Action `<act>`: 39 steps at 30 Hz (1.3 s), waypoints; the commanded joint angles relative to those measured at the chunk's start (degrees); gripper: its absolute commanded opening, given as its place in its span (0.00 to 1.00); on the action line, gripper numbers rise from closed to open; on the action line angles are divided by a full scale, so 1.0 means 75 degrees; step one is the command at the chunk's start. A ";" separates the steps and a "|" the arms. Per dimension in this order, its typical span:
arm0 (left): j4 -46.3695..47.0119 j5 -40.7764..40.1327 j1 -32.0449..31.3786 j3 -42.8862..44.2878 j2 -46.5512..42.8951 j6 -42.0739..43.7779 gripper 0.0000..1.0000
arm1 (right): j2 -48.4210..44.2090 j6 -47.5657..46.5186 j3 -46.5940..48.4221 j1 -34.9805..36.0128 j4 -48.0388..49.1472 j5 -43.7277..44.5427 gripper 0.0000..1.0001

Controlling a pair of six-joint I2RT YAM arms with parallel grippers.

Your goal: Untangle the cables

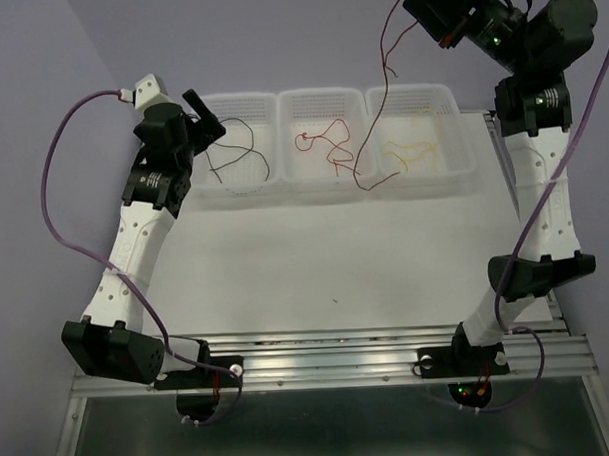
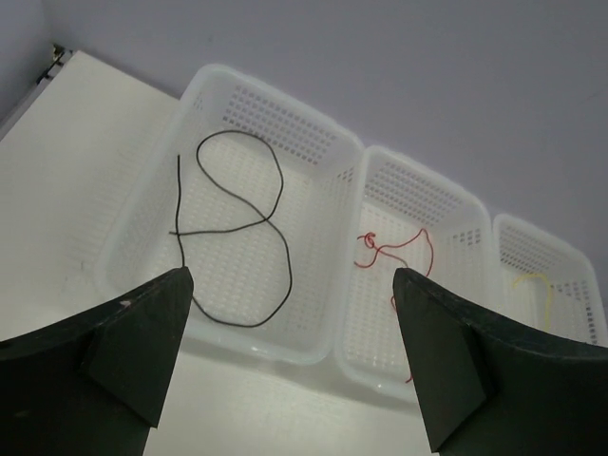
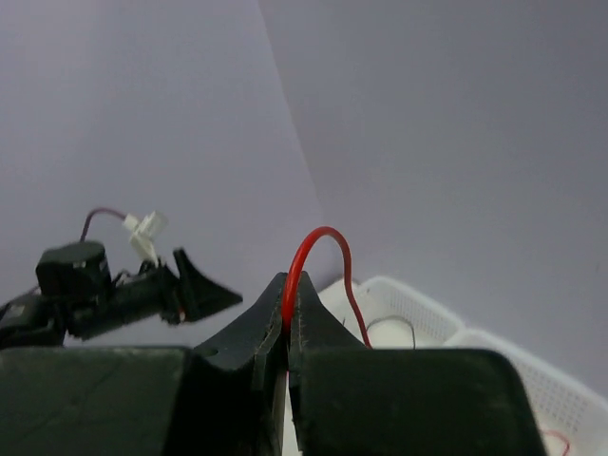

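Observation:
Three white baskets stand in a row at the back. A black cable (image 1: 234,150) (image 2: 242,228) lies looped in the left basket (image 1: 241,185). A red cable (image 1: 324,142) (image 2: 394,249) lies in the middle basket (image 1: 328,192). A yellow cable (image 1: 412,154) (image 2: 534,285) lies in the right basket (image 1: 462,142). My right gripper (image 1: 415,6) (image 3: 288,309) is raised high at the back right and shut on a second red cable (image 1: 373,106) (image 3: 318,249), which hangs down to the baskets' front rim. My left gripper (image 1: 202,109) (image 2: 290,366) is open and empty, just left of the left basket.
Thick purple cables (image 1: 58,197) run along both arms. A metal rail (image 1: 329,347) crosses the table's near edge by the arm bases. A purple wall stands right behind the baskets.

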 commanded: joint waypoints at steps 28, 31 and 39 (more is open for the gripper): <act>-0.0469 0.0202 0.0002 -0.4674 -0.2994 -0.1386 0.99 | 0.3336 -0.0727 -0.2782 0.1655 0.3227 0.2824 0.01; -0.0562 0.0202 0.0002 -0.4791 -0.3134 -0.1444 0.99 | 0.3594 -0.0704 -0.3299 0.1795 0.3180 0.3199 0.01; -0.0621 0.0179 0.0002 -0.4909 -0.3275 -0.1527 0.99 | 0.4649 -0.0902 -0.2657 0.1935 0.1869 0.3587 0.01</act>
